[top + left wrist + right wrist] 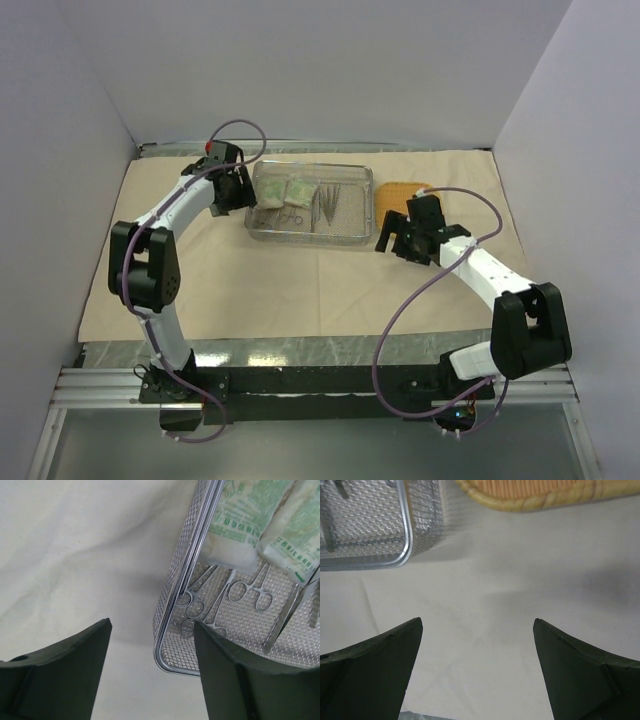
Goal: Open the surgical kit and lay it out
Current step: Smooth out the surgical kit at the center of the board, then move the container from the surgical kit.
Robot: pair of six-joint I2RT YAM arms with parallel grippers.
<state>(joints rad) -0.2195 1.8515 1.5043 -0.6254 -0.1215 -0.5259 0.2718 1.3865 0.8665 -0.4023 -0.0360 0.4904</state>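
On beige cloth (300,290), one tray (312,241) holds two packets (272,193); left gripper (152,625) and right gripper (478,620) gape.

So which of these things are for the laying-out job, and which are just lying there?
For the job: large beige wrapping cloth; rectangular steel wire-mesh tray; thin steel tweezers; ring-handled steel forceps; two small green-white packets.
Just lying about: orange rounded-square woven basket, beside the tray.

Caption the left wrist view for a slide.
Left gripper open astride the wire-mesh tray's corner wall; forceps and two green-white packets inside, beige cloth beneath.
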